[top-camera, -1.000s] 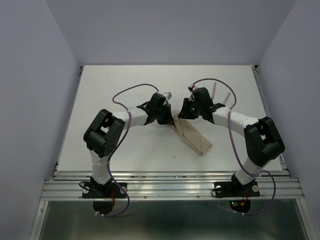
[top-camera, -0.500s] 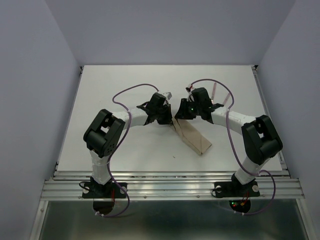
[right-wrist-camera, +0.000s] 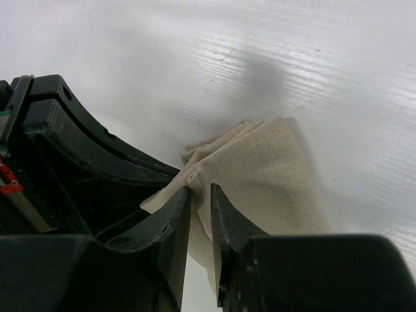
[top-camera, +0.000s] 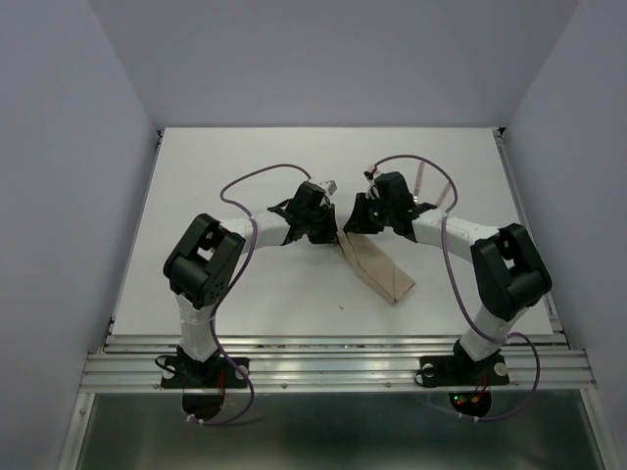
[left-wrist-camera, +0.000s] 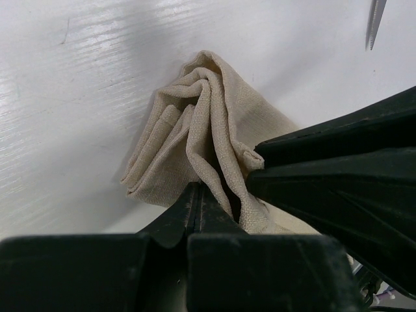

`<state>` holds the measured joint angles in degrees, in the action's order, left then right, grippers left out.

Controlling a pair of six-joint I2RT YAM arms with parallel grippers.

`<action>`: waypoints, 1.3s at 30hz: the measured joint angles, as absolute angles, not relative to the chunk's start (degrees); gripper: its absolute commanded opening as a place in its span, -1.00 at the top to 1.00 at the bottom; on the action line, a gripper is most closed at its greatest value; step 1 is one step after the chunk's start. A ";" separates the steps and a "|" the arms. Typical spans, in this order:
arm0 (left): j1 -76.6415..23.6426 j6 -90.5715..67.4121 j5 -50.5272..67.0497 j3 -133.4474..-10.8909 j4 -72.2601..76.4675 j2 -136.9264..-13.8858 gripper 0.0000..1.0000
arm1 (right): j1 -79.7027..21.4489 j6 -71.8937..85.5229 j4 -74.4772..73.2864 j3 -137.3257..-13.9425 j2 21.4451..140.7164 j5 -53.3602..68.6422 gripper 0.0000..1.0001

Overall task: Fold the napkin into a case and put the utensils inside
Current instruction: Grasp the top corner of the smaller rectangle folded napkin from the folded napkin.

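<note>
Napkin (top-camera: 380, 270) lies at the middle of the surface (top-camera: 225, 166), folded into a narrow strip that runs from between the two claws toward the near right. Its far end is bunched into upright wrinkles and lifted a little. The left claw (left-wrist-camera: 198, 190) is clenched on that bunched end, fingers pressed together with cloth caught at their tips. The right claw (right-wrist-camera: 200, 190) meets the same end from the other side, close against the left one. Its jaws stand a narrow slit apart, tips at a raised ridge of cloth, and I cannot tell whether they pinch it. The utensils (top-camera: 446, 194) lie side by side at the far right, well apart from the napkin, behind the right arm.
</note>
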<state>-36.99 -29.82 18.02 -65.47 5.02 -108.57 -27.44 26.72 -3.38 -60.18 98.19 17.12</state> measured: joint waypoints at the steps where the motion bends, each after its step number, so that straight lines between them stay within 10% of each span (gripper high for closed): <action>1: -36.99 -29.82 18.04 -65.47 5.02 -108.57 1.00 | -27.44 26.68 -3.38 -60.18 98.24 16.86 0.53; 6: -36.99 -29.82 18.04 -65.47 5.02 -108.57 1.00 | -27.44 26.33 -3.42 -60.18 98.39 15.38 0.99; 39: -36.99 -29.82 18.31 -65.47 5.02 -108.57 1.00 | -28.16 24.75 -2.96 -57.41 94.00 21.56 0.99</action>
